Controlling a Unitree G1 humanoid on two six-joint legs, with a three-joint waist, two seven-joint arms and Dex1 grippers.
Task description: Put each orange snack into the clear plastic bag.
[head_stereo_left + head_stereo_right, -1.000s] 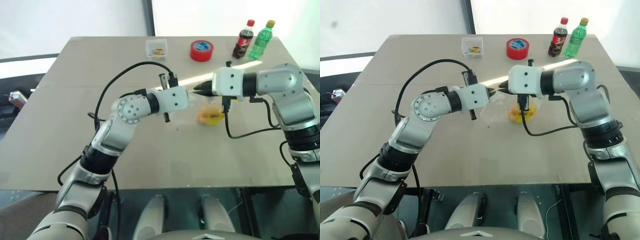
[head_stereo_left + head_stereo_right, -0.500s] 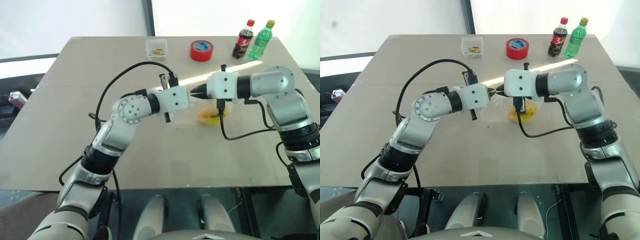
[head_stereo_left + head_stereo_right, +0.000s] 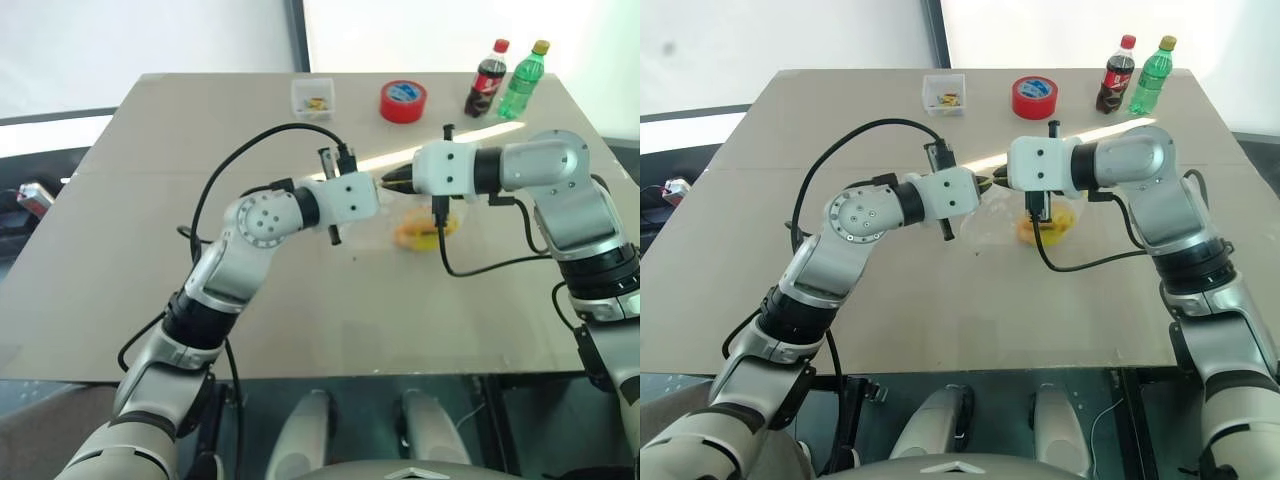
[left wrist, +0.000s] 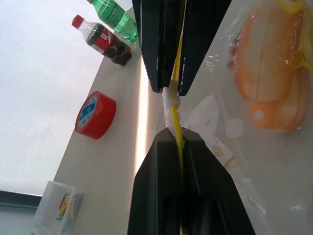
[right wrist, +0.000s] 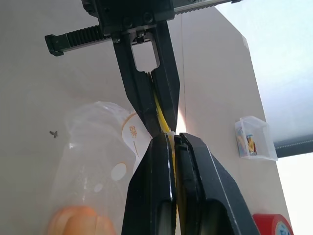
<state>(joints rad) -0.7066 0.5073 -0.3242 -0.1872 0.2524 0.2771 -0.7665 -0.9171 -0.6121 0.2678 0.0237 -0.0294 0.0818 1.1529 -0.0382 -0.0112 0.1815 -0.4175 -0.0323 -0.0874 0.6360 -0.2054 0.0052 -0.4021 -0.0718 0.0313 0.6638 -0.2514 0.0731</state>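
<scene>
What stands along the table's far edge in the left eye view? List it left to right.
Clear box → red tape roll → cola bottle → green bottle.

The left tool and right tool meet tip to tip, both clamped on the yellow strip of the clear plastic bag. Two orange snacks lie inside the bag. A red tape roll, two bottles and a small clear box stand on the tabletop.

Head pair overhead; wrists close
</scene>
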